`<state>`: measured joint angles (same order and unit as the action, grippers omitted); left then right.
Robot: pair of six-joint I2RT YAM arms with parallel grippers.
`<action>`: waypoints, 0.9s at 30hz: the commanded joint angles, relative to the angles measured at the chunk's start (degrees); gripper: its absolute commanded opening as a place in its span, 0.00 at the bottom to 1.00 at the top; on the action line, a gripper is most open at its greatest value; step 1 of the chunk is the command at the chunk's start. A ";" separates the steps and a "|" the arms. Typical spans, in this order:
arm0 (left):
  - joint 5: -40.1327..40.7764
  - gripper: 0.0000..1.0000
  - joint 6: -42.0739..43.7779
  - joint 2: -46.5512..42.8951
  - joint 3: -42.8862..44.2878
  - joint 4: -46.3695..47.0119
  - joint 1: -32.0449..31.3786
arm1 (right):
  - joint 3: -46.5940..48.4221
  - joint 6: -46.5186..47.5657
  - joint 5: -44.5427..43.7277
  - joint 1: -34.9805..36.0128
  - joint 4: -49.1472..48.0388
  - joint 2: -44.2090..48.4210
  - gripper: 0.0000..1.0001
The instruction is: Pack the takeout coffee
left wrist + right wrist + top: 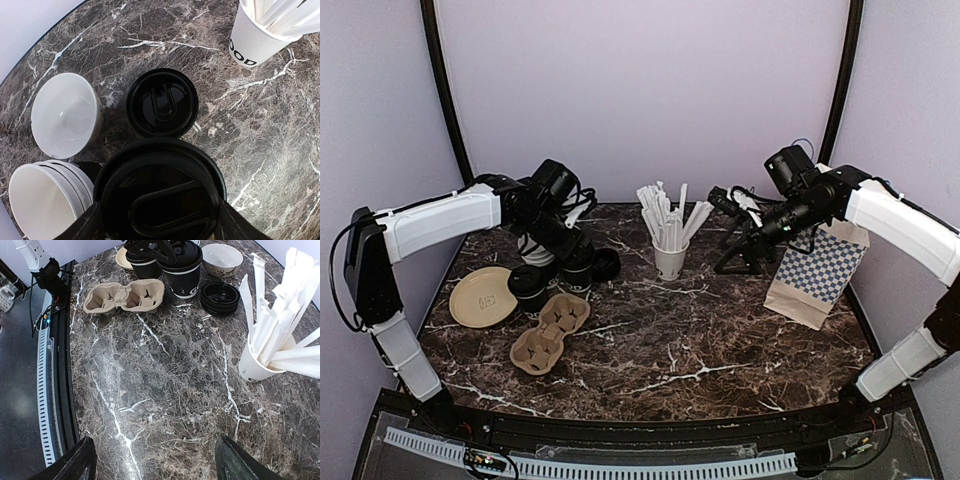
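The left gripper (157,212) is closed around the takeout coffee (160,192). Its two fingers (87,225) press on both sides of the black lid, so the cup sits right between them. There are two cups like this.

Just past the fingertips lies one low stack of black lids (162,102). Just beside the gripper, on its left, stands one stack of open cups (42,202), white inside. How many cups are in it cannot be told. One white bowl (65,115) sits next to that stack.

Near the gripper, toward the arm bases, lie one brown cup tray (550,330) and one tan plate (482,297). Farther off on its right stands one white cup of straws (670,258).

Well apart from the coffee, the right gripper (154,450) hangs wide open over the dark table (150,390) and holds nothing. One checked paper bag (817,280) is near it.
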<state>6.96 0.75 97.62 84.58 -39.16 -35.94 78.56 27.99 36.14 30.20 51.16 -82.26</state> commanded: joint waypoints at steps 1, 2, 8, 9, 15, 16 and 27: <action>0.57 0.66 -0.58 0.21 -1.08 1.11 0.62 | 0.27 -0.39 0.23 -0.34 -0.54 0.85 0.82; 0.41 0.66 -0.58 0.25 -1.17 1.41 0.62 | 0.27 -0.39 0.37 -0.31 -0.53 0.67 0.82; 0.86 0.68 -0.58 1.24 -1.70 2.33 1.05 | 0.39 -0.21 0.51 -0.31 -0.36 0.17 0.82; 1.30 0.68 -0.58 1.51 -1.79 2.42 1.23 | 0.51 -0.17 0.51 -0.31 -0.35 0.23 0.82; 2.27 0.74 -0.53 2.27 -2.22 2.74 1.58 | 0.58 -0.04 0.55 -0.32 0.12 0.97 0.82; 2.36 0.75 -0.52 2.34 -2.18 2.72 1.58 | 0.73 0.01 0.73 -0.31 0.35 1.17 0.82; 0.75 0.82 -0.58 0.71 -1.76 1.99 1.58 | 10.99 1.55 0.01 -2.93 5.26 0.44 0.84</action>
<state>8.51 0.62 100.42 83.09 -36.88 -34.61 84.62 28.49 36.14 28.95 54.41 -82.26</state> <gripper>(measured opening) 0.813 0.837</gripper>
